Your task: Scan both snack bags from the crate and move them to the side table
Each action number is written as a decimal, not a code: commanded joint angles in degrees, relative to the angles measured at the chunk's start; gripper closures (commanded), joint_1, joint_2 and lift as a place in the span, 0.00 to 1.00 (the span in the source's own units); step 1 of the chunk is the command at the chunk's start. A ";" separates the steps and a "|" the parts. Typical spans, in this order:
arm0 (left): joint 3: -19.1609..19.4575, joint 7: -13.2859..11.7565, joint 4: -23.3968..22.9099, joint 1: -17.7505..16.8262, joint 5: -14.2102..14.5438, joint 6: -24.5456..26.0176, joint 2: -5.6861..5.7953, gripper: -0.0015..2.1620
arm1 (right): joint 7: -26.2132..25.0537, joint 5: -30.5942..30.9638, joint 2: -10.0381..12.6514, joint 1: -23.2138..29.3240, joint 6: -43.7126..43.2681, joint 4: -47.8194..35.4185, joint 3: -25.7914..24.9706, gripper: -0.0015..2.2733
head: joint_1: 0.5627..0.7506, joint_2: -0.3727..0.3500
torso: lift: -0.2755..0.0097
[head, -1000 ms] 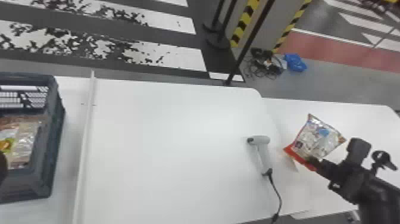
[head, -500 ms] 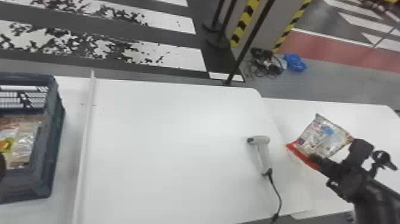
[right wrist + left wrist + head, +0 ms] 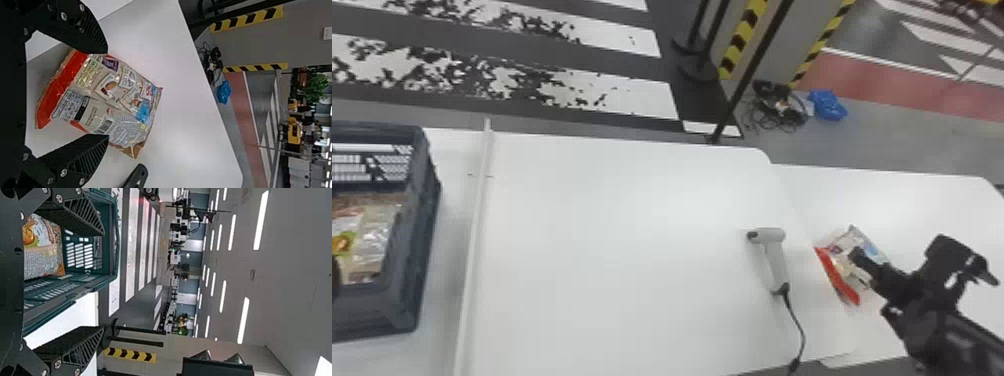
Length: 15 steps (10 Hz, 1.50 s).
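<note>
On the side tabletop (image 3: pixel 897 200): a snack bag (image 3: pixel 125 96) has been lowered and, seemingly, released; its delivery looks completed.
Right gripper (image 3: pixel 107 94): jaws widely parted, nothing clasped.
Left gripper (image 3: pixel 103 281): jaws widely parted, empty, at the crate (image 3: pixel 424 225).
Crate: another bag (image 3: pixel 43 250), to be scanned and moved.

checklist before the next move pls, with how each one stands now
1. Red-edged snack bag on the side table: ok
2. Right pincer open, fingers apart: ok
3. Right pincer well clear of that bag: not ok, its fingers are right over it
4. Crate emptied of snack bags: not ok, an orange-and-white snack bag lies inside
5. Left pincer open for that one: ok, fingers apart at the crate
6. Red-edged bag already scanned: cannot tell, the handheld scanner is just on the main table
</note>
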 commanded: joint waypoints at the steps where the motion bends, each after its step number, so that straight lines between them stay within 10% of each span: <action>1: 0.00 -0.09 -0.28 0.09 0.00 0.00 0.00 0.07 | 0.39 0.15 2.95 4.46 -2.78 -8.06 0.64 0.02 | 0.70 0.03 | 0.70; 7: -0.09 0.00 -1.78 0.79 -0.61 0.18 -0.35 0.08 | 0.12 5.69 12.44 20.02 -13.68 -35.30 17.60 0.02 | 0.70 0.03 | 0.70; 15: -1.49 0.52 -2.04 1.05 -2.37 0.53 -1.23 0.08 | -11.30 23.18 18.24 28.37 -36.53 -33.37 45.38 0.02 | 0.70 0.49 | 0.70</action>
